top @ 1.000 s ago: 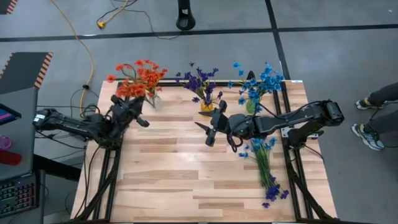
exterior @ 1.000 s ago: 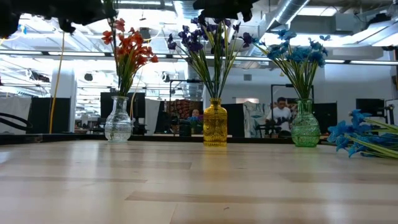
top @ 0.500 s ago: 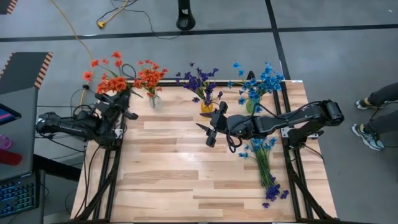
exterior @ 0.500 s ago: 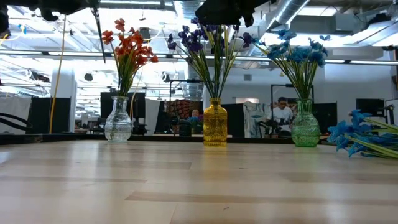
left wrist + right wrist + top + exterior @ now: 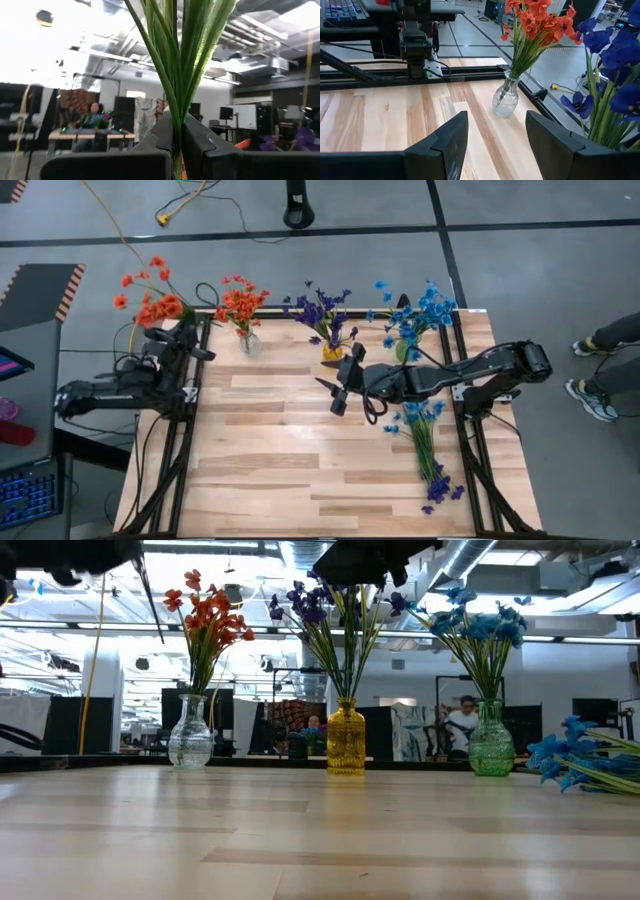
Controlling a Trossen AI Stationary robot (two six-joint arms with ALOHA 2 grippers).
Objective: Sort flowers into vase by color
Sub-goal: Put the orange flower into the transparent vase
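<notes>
Three vases stand along the table's far edge: a clear vase with orange-red flowers, a yellow vase with purple flowers, and a green vase with blue flowers. My left gripper is at the far left corner, shut on an orange-red sprig. The sprig's blossoms reach out past the table's corner. My right gripper hovers open over the table's middle, near the yellow vase. Loose blue and purple flowers lie flat on the table at the right. My left gripper pinches the orange-red sprig's bundle of thin green stems between its two fingers, which lie across the stems. The stems rise from the fingers to the blossoms. A thin stem end hangs below, and the sprig is clear of the table.
The near half of the wooden table holds only the loose flowers at the right. Black frame rails run along both sides. A person's shoes show beyond the right edge, and a desk with a keyboard stands at the left.
My left gripper has carried the orange-red sprig away from the clear vase toward the table's left edge and tipped upward. The blossoms, which were beside the vase's own bunch, now stand beyond the far left corner.
</notes>
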